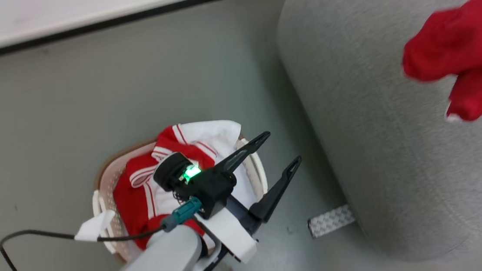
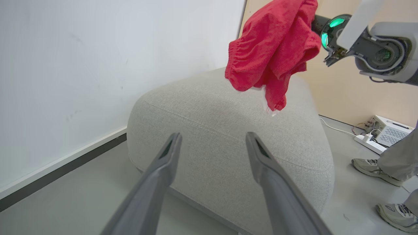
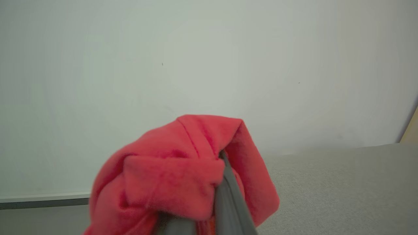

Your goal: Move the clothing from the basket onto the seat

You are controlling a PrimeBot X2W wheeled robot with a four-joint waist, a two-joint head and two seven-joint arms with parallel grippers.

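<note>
- One left gripper (image 1: 283,146) (image 2: 213,135) with two long dark fingers is released, its jaws spread wide with nothing between them; it hangs over the right rim of the basket, fingers pointing towards the sofa
- One right gripper (image 3: 221,160) is clenched on one bright red soft fabric garment (image 1: 465,50) (image 2: 274,49) (image 3: 169,176); a single dark finger shows in the right wrist view, the other is buried under the bunched cloth
- That garment hangs in a crumpled bundle over the top of one large light grey upholstered sofa (image 1: 396,117) (image 2: 222,137) (image 3: 343,182) with coarse weave and rounded edges; whether its lowest tip touches the cushion cannot be told
- One oval white plastic laundry basket (image 1: 98,204) with perforated sides and a brown rim section stands on the grey floor (image 1: 174,71), near the sofa's end but apart from it
- Inside the basket lies a heap of red and white striped clothing (image 1: 173,159), one white panel draped over the far rim; how many pieces make it up cannot be told
- One black cable (image 1: 36,234) runs along the left forearm
- One small silver patterned plate (image 1: 330,220) lies on the floor at the sofa's base
- Two pale shoes (image 2: 372,166) of a person stand beyond the sofa, near one white power strip (image 2: 370,142) and one white box (image 2: 390,130)
</note>
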